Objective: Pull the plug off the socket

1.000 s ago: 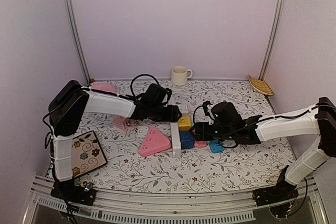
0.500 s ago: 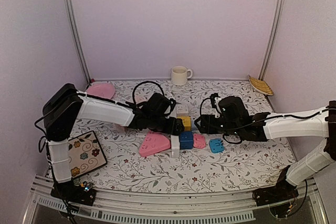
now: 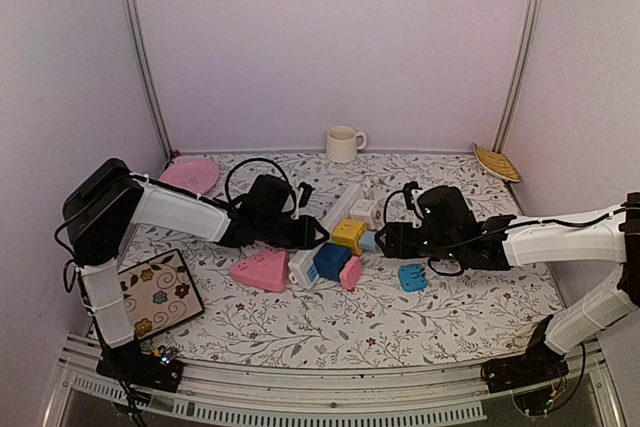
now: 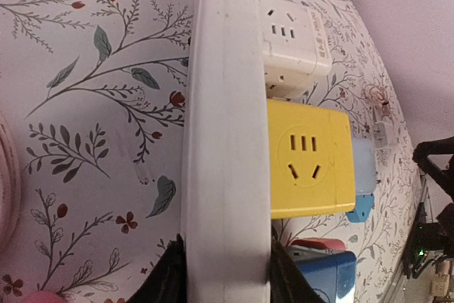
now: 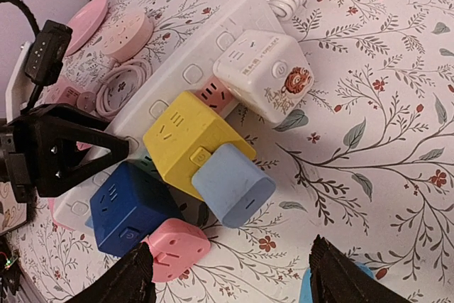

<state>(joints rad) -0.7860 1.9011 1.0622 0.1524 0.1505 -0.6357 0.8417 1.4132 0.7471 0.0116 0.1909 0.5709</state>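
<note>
left tool [image 4: 227,278] clamped on white power strip [image 4: 225,104], bottom centre. right tool [image 5: 234,278] open, fingers spread below light-blue plug [image 5: 233,186] seated in yellow cube [image 5: 186,138].

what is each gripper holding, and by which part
The left gripper clamps the white power strip across its middle. The right gripper is open, holding nothing.

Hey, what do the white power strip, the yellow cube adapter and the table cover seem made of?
White power strip: hard plastic, smooth satin, rounded moulded edges. Yellow cube adapter: likely the same plastic, matte, crisp moulded slots. Table cover: printed cloth or vinyl, flat floral pattern; I cannot tell which.
</note>
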